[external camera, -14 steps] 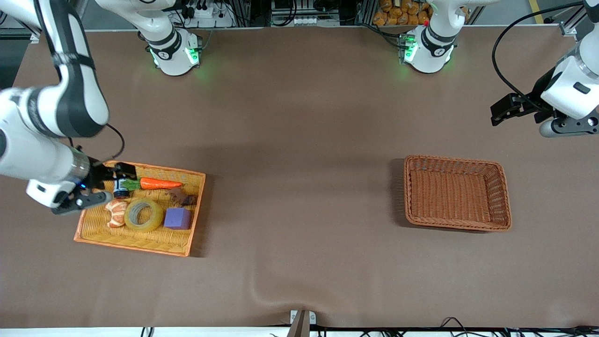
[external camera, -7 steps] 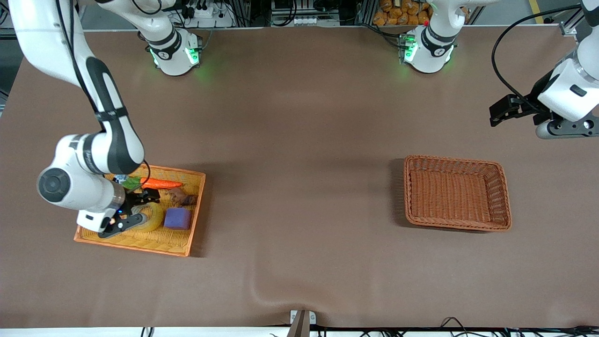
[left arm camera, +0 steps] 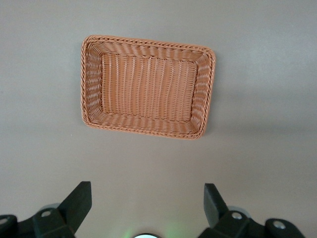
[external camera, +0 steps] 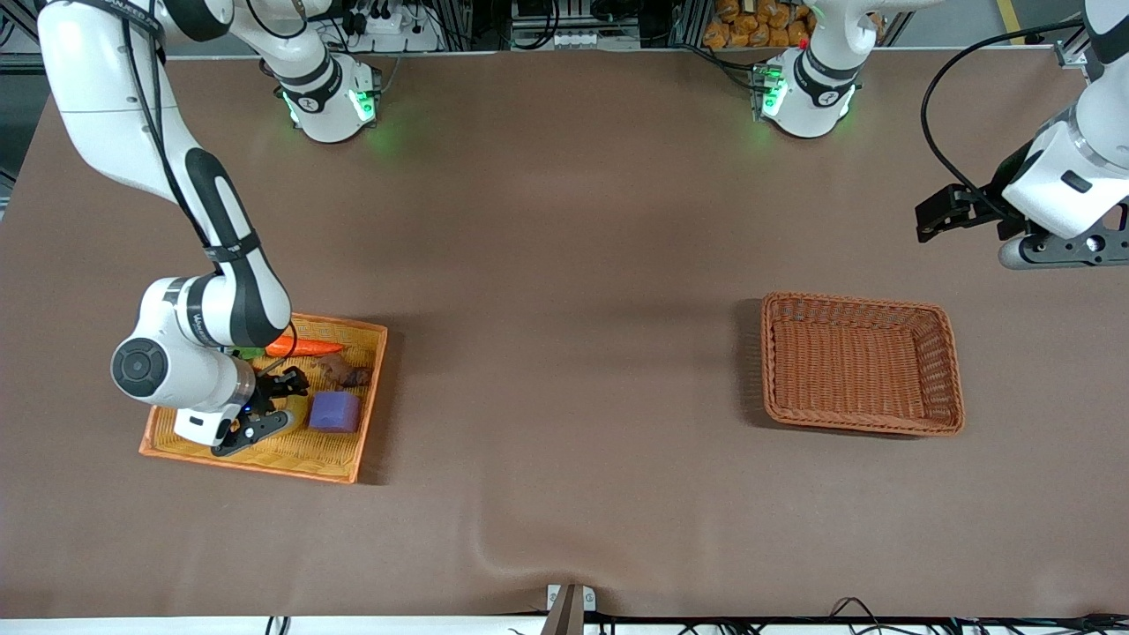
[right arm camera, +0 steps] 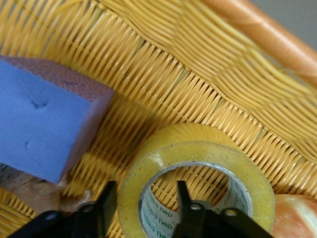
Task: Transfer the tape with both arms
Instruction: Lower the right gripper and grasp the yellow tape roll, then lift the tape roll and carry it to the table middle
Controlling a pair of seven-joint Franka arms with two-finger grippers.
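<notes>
The yellow tape roll (right arm camera: 198,148) lies flat in the orange tray (external camera: 251,463), next to the purple cube (external camera: 334,411). In the front view the right hand hides the tape. My right gripper (external camera: 265,413) is down in the tray and closing. In the right wrist view, the right gripper (right arm camera: 143,191) straddles the ring's wall, with one finger (right arm camera: 183,196) in the hole and the other outside. My left gripper (external camera: 1050,251) hangs open and empty in the air near the left arm's end of the table. In the left wrist view, the left gripper (left arm camera: 146,193) looks down at the wicker basket (left arm camera: 89,74).
The tray also holds a carrot (external camera: 300,347), a brown piece (external camera: 346,375) and a croissant. The purple cube (right arm camera: 39,129) sits close beside the tape. The brown wicker basket (external camera: 860,428) stands empty toward the left arm's end.
The right arm swung over the tray and lowered its gripper from the tray's outer edge onto the tape, which it now covers. The left hand hardly moved.
</notes>
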